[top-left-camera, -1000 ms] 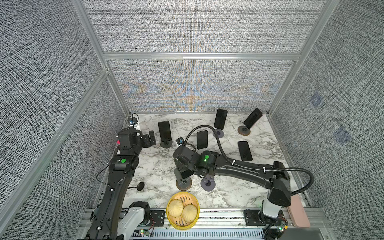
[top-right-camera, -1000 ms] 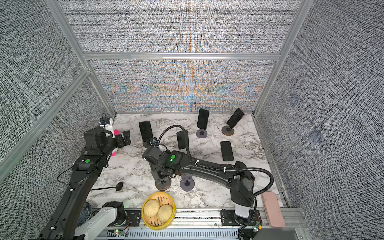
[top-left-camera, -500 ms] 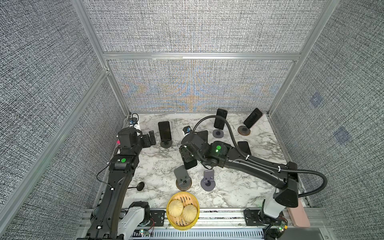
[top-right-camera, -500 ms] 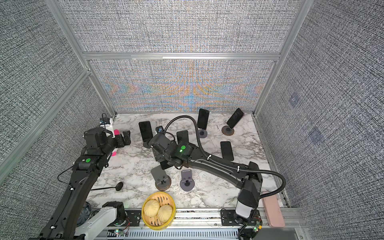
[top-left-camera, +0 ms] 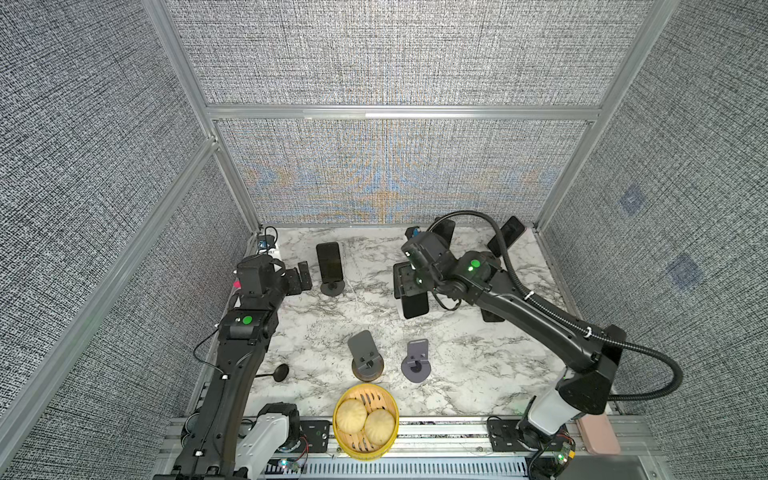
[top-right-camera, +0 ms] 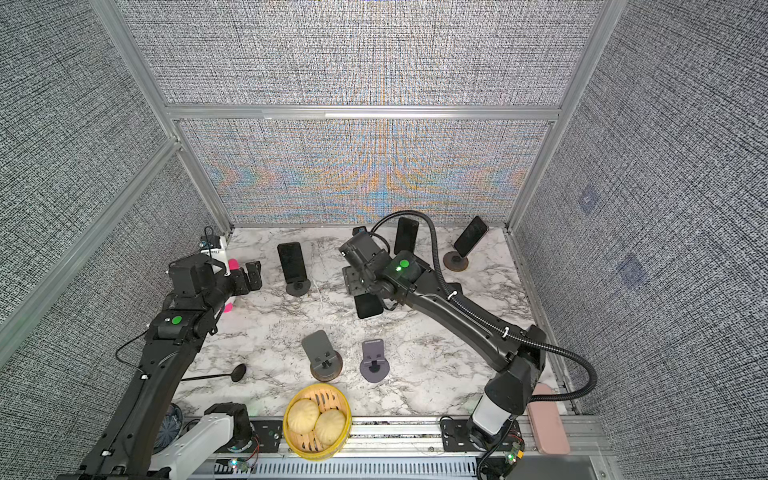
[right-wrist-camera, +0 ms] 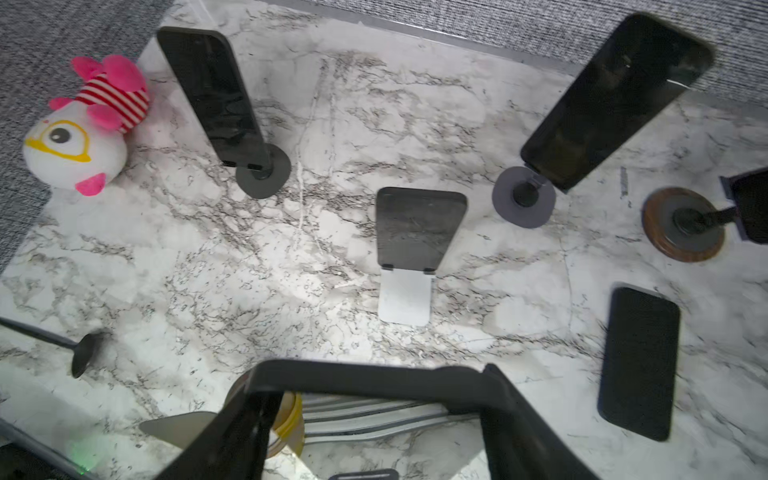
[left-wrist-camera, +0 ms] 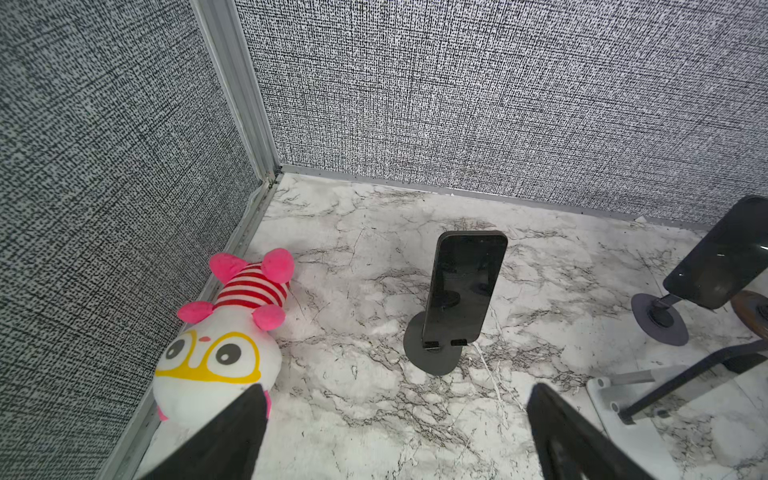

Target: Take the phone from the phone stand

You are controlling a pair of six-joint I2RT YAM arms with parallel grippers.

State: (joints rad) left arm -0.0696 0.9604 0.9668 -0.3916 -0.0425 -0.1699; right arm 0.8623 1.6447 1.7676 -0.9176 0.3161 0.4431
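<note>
Phone is riding clamped across my right gripper, above mid-worktop, off its phone stand near the front edge. Left gripper is idling by the left edge, jaws wide apart. I'm worrying about the slick glass slab slipping from the hard fingers, or clipping the neighbouring phone on the white stand. The phone stand is showing a matte grey plate on a round brown base. The worktop is looking like glossy marble.
</note>
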